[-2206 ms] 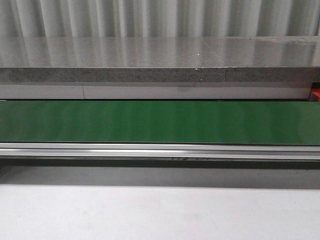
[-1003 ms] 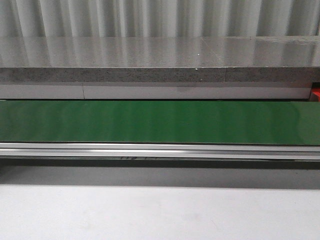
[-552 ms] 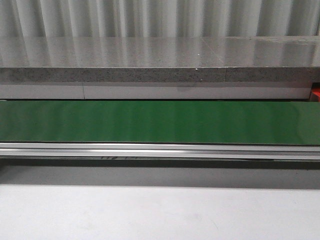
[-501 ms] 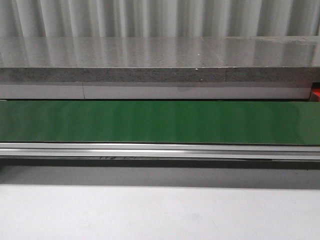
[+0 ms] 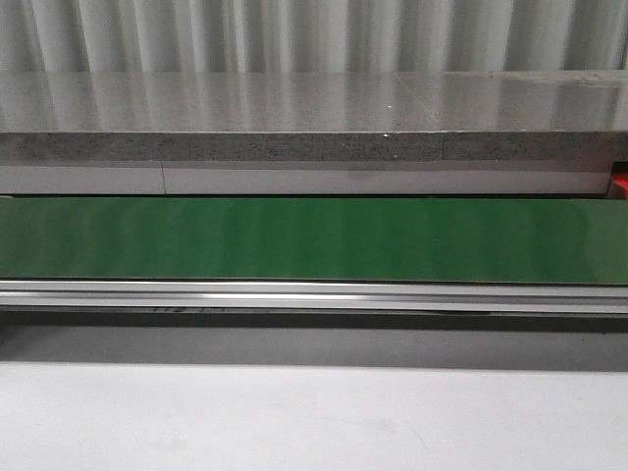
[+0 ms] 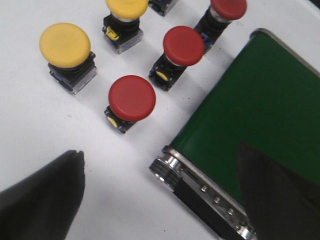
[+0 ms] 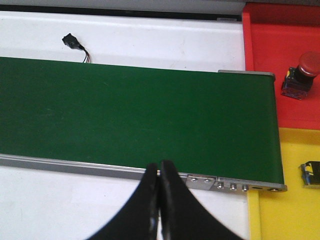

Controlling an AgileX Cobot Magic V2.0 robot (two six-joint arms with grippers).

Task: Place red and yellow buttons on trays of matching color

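Note:
In the left wrist view, three red buttons point(image 6: 132, 97) point(image 6: 184, 44) point(image 6: 228, 7) and two yellow buttons point(image 6: 65, 45) point(image 6: 127, 7) stand on the white table beside the end of the green belt point(image 6: 260, 100). My left gripper point(image 6: 160, 200) is open and empty above the belt's end roller, short of the nearest red button. In the right wrist view, my right gripper point(image 7: 160, 167) is shut on nothing over the belt's front rail. A red button point(image 7: 300, 75) stands on the red tray point(image 7: 265, 50). On the yellow tray point(image 7: 290, 215) is a button body point(image 7: 311, 174), cut off by the frame edge.
The green conveyor belt point(image 5: 314, 240) spans the front view with a grey ledge point(image 5: 314, 118) behind it; neither arm shows there. A black connector point(image 7: 75, 42) lies on the white surface beyond the belt. The belt's metal roller point(image 6: 167, 167) sits between my left fingers.
A small marking under the belt's front rail has drifted left in the front view. Nothing else differs.

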